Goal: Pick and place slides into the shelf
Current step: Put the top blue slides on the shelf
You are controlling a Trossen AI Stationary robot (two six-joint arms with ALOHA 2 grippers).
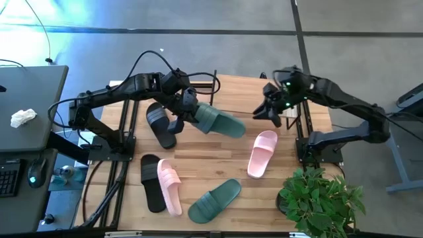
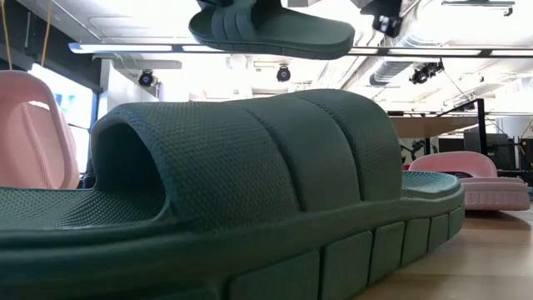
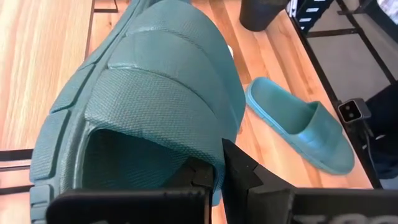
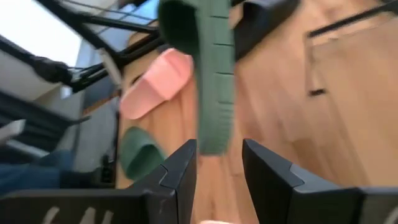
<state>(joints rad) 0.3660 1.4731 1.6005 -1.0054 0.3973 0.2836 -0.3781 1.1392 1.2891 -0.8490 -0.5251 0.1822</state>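
My left gripper [image 1: 187,109] [image 3: 214,165] is shut on a sage-green slide [image 1: 219,121] [image 2: 271,29], held in the air over the table's middle. The second green slide [image 1: 215,200] [image 2: 250,192] [image 3: 305,124] lies on its sole near the near edge. Two black slides [image 1: 160,124] [image 1: 152,182] and one pink slide [image 1: 168,188] [image 1: 262,153] lie flat on the tabletop; the other pink slide leans on a black one. My right gripper [image 1: 271,114] [image 4: 217,163] hovers open to the right of the held slide, touching nothing. Thin black bars of the shelf [image 4: 320,59] show; its board I cannot tell from the tabletop. My left gripper holds the green slide by the side of its strap [image 3: 217,140], at the strap's open end. One finger [image 3: 199,177] is inside the strap opening and the other finger [image 3: 242,168] is outside. The slide is lifted clear, roughly level, its toe toward the table's left.
A potted plant [image 1: 317,198] stands at the near right corner. A dark side table with a crumpled white cloth [image 1: 23,118] sits left of the table. Bare wood [image 1: 211,158] lies between the slides in the table's middle.
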